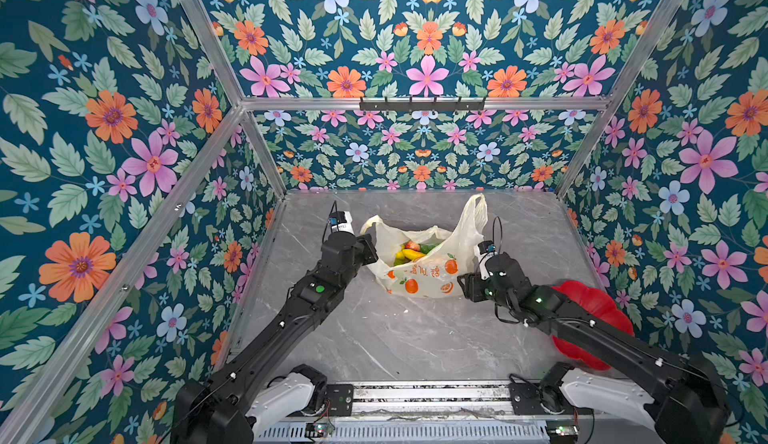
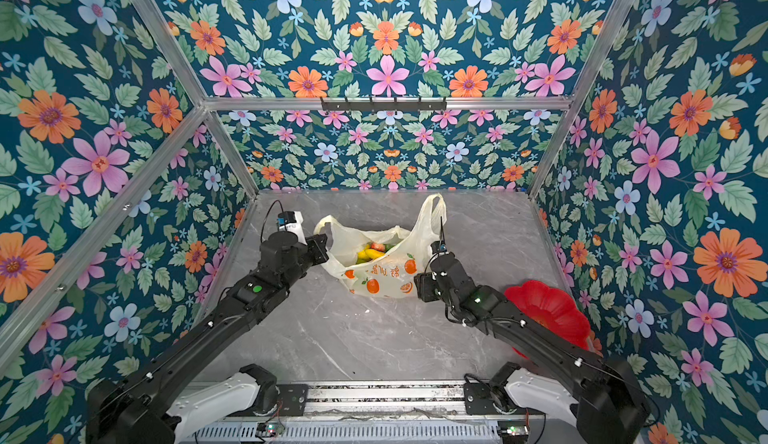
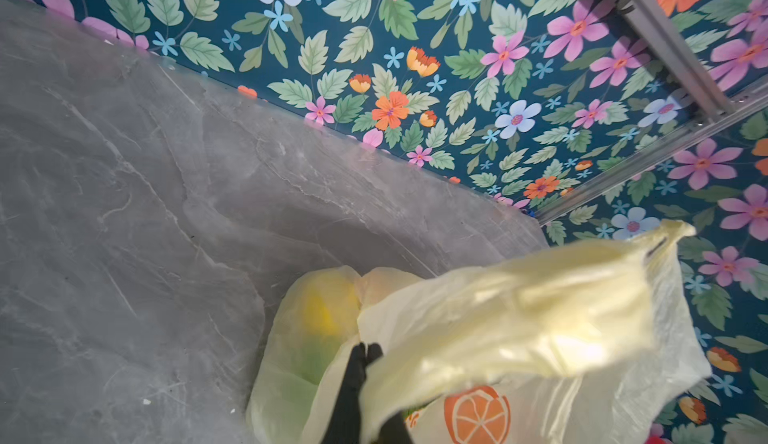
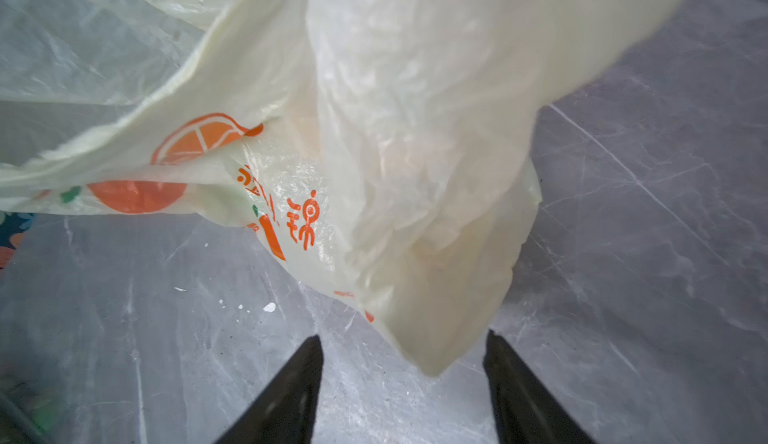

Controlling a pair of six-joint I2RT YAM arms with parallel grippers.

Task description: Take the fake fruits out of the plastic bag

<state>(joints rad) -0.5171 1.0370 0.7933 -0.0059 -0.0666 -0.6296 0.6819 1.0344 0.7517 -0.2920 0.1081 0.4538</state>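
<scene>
Marble tabletop (image 1: 415, 338), bag (image 1: 428, 280) (floral walls (image 1: 104, 151))

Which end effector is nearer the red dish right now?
Right. The right end effector, open, is at the plastic bag's side facing the red dish; the left end effector pinches the bag's opposite side.

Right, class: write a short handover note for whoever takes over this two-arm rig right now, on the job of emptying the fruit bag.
Left gripper: shut, pinching the plastic bag at its left rim.
Right gripper: open, jaws apart at the bag's near right corner, gripping nothing.
Fake fruits: those in view lie inside the open bag, mid-table.
Red dish: right of the bag, partly under the right arm.
Done: bag mouth open; no fruit shows outside it.
Left: take every fruit out.
</scene>
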